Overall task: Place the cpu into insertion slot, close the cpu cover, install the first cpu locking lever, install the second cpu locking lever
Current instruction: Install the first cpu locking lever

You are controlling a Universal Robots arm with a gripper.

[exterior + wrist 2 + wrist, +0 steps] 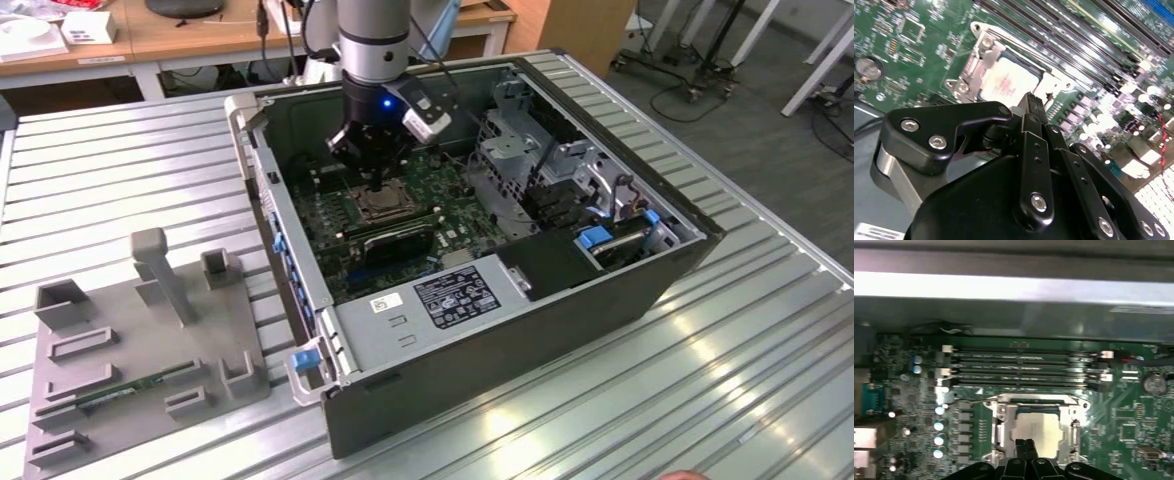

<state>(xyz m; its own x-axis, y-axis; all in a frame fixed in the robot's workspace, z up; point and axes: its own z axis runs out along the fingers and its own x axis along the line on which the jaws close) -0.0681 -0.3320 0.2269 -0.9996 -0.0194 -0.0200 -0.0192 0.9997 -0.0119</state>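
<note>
The cpu (1038, 432) sits in the insertion slot (1080, 412), and the cpu cover (1004, 432) looks to be down over it.
The fingers (1019, 452) are closed and empty, poised just above the cpu inside the open computer case (534, 300). The lever step seems to be in hand, and it calls for a careful, steady push.

I note the small square cpu (1037, 432) has a smooth silvery-tan metal top with a dull sheen. The thin silvery cpu cover (1004, 426) frame looks like bare bright metal. The green motherboard (1126, 405) appears glossy. The black gripper (1032, 102) looks matt, its steel screws (1039, 201) shiny. The ribbed metal table (134, 170) gleams.
</note>
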